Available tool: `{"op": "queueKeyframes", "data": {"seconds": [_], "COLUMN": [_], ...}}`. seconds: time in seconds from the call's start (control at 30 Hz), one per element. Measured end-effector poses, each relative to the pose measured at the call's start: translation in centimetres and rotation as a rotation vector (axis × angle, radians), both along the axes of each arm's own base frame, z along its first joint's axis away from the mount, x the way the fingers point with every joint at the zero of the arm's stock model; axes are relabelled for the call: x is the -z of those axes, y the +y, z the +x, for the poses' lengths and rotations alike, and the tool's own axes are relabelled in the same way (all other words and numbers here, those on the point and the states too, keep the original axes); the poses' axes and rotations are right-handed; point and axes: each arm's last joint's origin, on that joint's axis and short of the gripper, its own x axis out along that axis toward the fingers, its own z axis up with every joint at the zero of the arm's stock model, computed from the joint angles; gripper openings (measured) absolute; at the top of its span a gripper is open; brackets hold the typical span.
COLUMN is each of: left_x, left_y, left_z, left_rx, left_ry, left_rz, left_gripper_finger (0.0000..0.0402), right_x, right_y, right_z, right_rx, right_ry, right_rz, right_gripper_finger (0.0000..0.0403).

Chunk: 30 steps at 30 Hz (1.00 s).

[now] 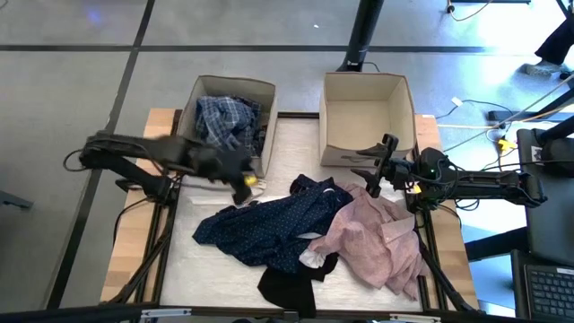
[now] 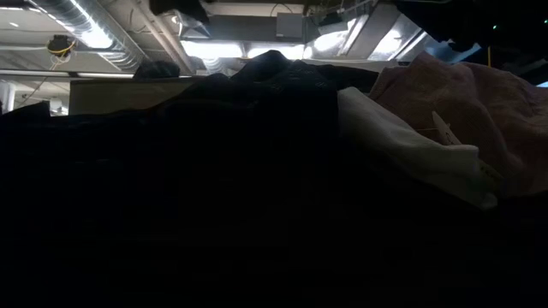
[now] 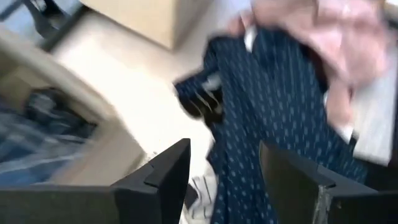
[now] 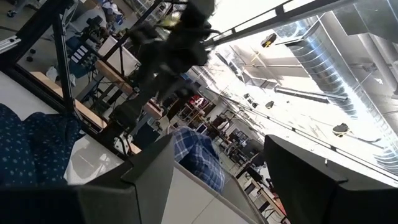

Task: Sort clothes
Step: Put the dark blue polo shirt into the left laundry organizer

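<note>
A blue-white plaid shirt (image 1: 224, 117) lies inside the left beige box (image 1: 191, 103). The other clothes lie in a heap on the table. A navy dotted shirt (image 1: 278, 220) is spread at its middle. A pale pink shirt (image 1: 377, 235) lies to the right of it. A black piece (image 1: 287, 287) reaches the near edge, with a small white piece (image 1: 314, 258) beside it. My left gripper (image 1: 240, 178) hangs open by the left box's near right corner, above the table. Its fingers (image 3: 168, 171) hold nothing, and the navy shirt (image 3: 280, 106) lies below them. My right gripper (image 1: 381, 163) stands open near the right box (image 1: 366, 77).
The right beige box stands at the table's far right with its inside bare. In the low view, dark cloth (image 2: 214, 171) fills most of the picture, with the white piece (image 2: 411, 150) and pink shirt (image 2: 471, 94) behind it. Bare table shows left of the heap (image 1: 206, 269).
</note>
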Motion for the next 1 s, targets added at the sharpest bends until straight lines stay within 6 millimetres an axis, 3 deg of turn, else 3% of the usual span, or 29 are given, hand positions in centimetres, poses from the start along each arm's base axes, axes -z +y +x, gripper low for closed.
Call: {"op": "queueKeyframes", "data": {"seconds": [0.27, 0.53, 0.77, 1.0], "left_x": [5.8, 10.2, 11.3, 12.0], "left_y": [-4.3, -6.4, -8.9, -9.0], "left_z": [4.5, 7.2, 8.9, 8.9], "left_rx": [0.136, 0.197, 0.389, 0.298], "left_ry": [0.204, 0.302, 0.201, 0.222], "left_rz": [0.013, 0.046, 0.05, 0.215], "left_gripper_finger": [0.0182, 0.0182, 0.0182, 0.0182], "right_x": [0.0, 0.0, 0.0, 0.0], "right_y": [0.0, 0.0, 0.0, 0.0], "right_z": [0.0, 0.0, 0.0, 0.0], "right_rx": [0.0, 0.0, 0.0, 0.0], "right_ry": [0.0, -0.001, -0.001, -0.001], "right_rz": [0.0, -0.001, -0.001, -0.001], "right_gripper_finger": [0.025, 0.025, 0.025, 0.025]}}
